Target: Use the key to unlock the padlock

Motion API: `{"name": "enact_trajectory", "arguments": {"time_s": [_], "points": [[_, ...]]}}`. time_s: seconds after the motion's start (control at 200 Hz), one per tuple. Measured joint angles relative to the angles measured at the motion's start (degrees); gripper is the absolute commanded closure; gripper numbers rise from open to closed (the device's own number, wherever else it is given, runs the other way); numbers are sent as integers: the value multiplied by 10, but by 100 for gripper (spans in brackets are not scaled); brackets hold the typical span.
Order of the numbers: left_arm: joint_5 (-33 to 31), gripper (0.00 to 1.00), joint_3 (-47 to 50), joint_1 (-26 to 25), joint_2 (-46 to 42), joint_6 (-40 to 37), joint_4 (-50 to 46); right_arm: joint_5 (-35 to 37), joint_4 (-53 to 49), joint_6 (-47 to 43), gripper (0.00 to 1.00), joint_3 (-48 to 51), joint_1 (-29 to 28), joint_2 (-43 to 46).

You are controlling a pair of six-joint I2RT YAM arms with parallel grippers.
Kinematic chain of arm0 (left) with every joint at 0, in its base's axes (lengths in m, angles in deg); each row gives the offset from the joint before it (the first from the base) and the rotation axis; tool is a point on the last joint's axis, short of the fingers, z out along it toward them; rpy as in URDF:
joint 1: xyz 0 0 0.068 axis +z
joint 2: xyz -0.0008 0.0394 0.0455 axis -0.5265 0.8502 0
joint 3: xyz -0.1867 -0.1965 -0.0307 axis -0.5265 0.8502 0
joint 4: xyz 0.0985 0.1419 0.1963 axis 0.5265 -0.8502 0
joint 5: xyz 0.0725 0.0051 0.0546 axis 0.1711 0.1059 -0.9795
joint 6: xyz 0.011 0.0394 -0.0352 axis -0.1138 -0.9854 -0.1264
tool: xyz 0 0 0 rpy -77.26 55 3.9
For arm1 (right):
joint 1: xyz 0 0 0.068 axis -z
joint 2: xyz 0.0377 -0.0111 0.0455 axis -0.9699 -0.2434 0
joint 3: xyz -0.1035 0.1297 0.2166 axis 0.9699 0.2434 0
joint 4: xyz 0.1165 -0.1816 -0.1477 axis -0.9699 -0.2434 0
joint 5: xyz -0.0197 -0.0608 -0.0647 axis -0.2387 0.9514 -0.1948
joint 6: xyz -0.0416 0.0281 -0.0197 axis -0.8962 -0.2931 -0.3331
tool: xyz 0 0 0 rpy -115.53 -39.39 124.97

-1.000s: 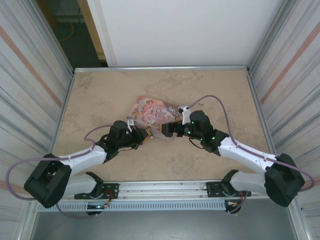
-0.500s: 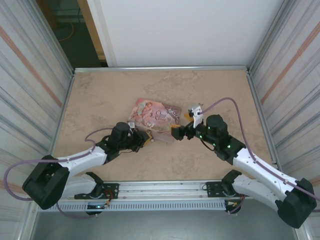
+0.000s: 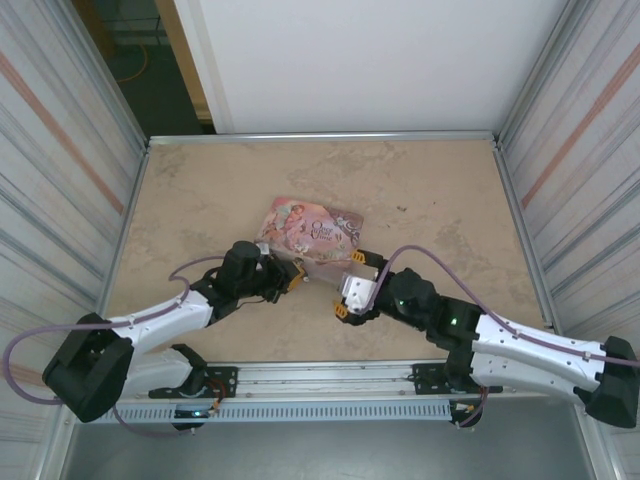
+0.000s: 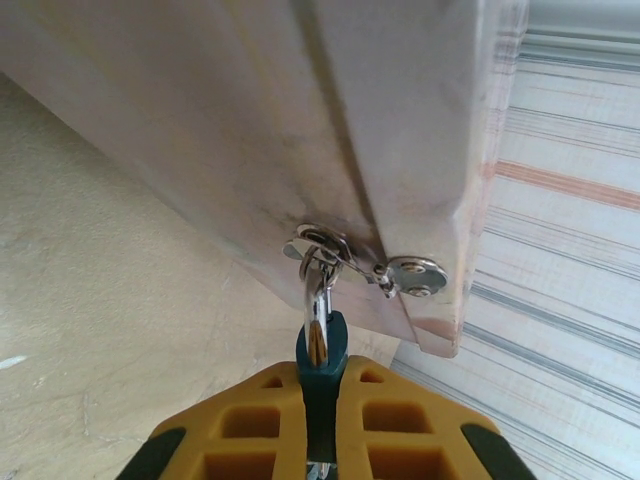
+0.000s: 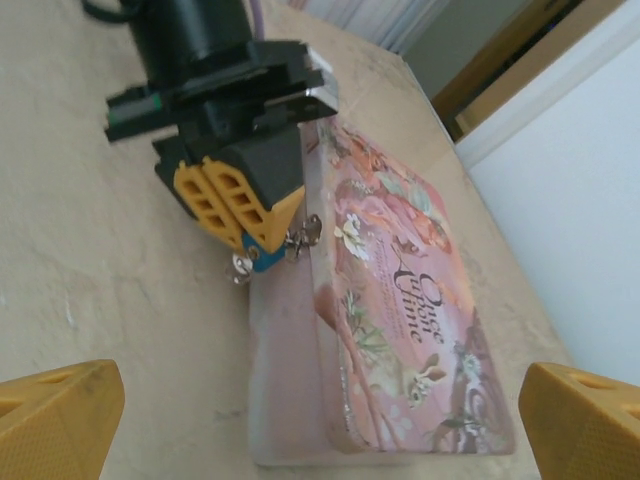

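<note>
The small blue-grey padlock [image 4: 322, 352] hangs by its silvery shackle from the hasp [image 4: 322, 248] on the pink tin [image 3: 310, 228]. My left gripper [image 3: 292, 275] is shut on the padlock's body, its yellow fingers [image 4: 240, 420] pressed to both sides. From the right wrist view, the padlock [image 5: 263, 260] pokes out under the left gripper [image 5: 240, 215]. A small metal piece that looks like the key [image 5: 240, 266] sticks out of its lower end. My right gripper [image 3: 345, 293] stands wide open, a short way in front of the tin and touching nothing.
The tin [image 5: 400, 300] lies tilted on the beige table [image 3: 200, 190], lid up. Corrugated walls [image 3: 570, 150] close in both sides, and a metal rail [image 3: 320, 375] runs along the near edge. Open tabletop lies behind and to either side of the tin.
My right arm pulled away from the tin's right end and swung toward the near edge, its gripper staying open. The left gripper kept its hold on the padlock without moving.
</note>
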Motion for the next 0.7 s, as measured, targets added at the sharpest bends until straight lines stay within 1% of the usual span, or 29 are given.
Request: {"name": "enact_trajectory", "arguments": {"time_s": [0.07, 0.14, 0.276, 0.446, 0.641, 0.696], "points": [[0, 100, 0, 0, -2, 3, -3, 32, -1, -31, 7, 0, -17, -17], [0, 100, 0, 0, -3, 7, -3, 54, -1, -53, 8, 0, -29, -33], [0, 100, 0, 0, -6, 14, -3, 78, 2, -72, 13, 0, -43, -64], [0, 100, 0, 0, -8, 18, -4, 84, 21, -71, 18, -3, -50, -100], [0, 100, 0, 0, -12, 19, -4, 83, 44, -64, 32, -23, -51, -160], [0, 100, 0, 0, -13, 19, -4, 82, 51, -61, 33, -31, -52, -177]]}}
